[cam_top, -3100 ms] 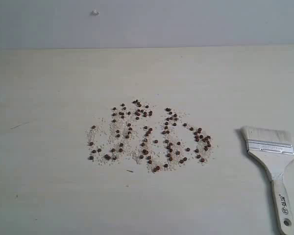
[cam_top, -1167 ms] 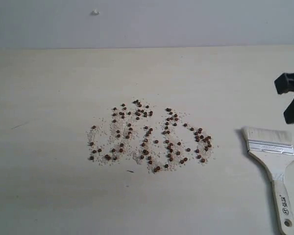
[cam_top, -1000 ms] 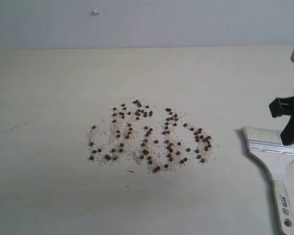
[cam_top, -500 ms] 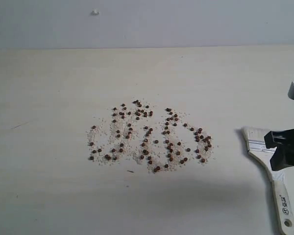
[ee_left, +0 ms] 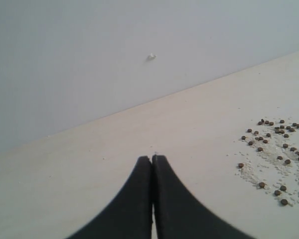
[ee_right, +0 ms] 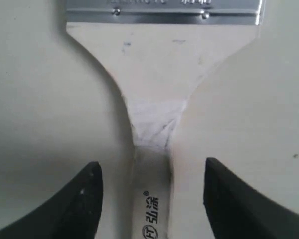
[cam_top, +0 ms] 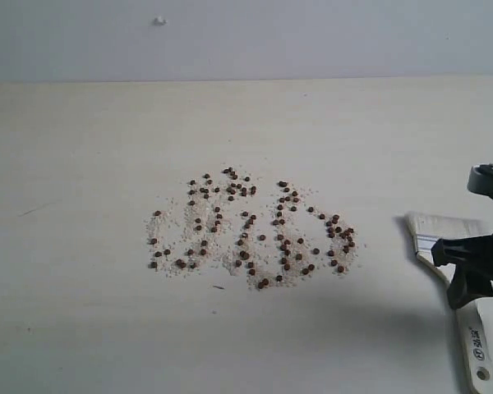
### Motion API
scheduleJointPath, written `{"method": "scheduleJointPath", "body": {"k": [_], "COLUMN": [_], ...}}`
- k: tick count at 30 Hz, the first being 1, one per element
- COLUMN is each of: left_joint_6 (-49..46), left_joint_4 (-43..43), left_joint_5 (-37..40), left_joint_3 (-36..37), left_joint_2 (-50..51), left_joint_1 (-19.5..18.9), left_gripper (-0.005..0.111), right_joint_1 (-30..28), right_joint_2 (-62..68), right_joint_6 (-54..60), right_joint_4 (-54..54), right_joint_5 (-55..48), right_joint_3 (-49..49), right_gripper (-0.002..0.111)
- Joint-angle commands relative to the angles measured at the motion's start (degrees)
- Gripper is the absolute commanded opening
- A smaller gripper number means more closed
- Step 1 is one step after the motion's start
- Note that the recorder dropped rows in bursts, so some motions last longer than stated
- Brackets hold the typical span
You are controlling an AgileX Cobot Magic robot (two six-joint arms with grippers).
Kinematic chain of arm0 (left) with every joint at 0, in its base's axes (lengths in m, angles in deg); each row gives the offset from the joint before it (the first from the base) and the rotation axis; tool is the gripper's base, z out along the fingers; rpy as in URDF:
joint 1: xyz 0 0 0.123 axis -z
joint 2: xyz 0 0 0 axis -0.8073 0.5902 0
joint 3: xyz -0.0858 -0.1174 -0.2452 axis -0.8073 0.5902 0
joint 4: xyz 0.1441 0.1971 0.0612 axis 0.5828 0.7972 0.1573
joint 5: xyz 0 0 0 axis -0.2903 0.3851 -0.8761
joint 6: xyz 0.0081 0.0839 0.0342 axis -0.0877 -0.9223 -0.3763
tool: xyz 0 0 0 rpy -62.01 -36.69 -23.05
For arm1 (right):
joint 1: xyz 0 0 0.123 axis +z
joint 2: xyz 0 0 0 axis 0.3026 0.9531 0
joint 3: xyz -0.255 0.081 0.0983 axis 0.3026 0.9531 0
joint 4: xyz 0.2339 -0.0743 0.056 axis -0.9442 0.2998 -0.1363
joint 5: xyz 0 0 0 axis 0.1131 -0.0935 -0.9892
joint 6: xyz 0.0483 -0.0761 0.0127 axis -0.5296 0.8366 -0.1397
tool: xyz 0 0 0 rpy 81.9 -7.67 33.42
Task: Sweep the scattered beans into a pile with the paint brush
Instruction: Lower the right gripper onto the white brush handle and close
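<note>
Currently | step: pick-up of paint brush, lying right of the scattered beans | right gripper: jaws wide, straddling its handle neck, not gripping | left gripper: jaws closed, empty | next: you lower, clamp the handle squarely.

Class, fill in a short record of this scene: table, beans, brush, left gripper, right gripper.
table: pale, flat
beans: scattered loosely among whitish crumbs, no pile yet
paint brush: lying flat, apart from the beans
left gripper: shut, empty
right gripper: open, jaws astride the brush handle, not closed on it
</note>
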Motion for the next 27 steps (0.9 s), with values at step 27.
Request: {"method": "scheduleJointPath", "body": {"k": [27], "left_joint_6": [0.08], "left_joint_4": [0.09], "left_joint_5": [-0.06], "left_joint_3": [0.19], "left_joint_2": [-0.31], "left_joint_1": [0.26], "left_gripper": [0.000], "right_joint_1": [8.59], "right_joint_2": [0.79], "right_joint_6": [-21.50], "right_joint_4": [16.45], "right_joint_5": [7.64], "right_joint_3": [1.85], "right_gripper": [0.053]}}
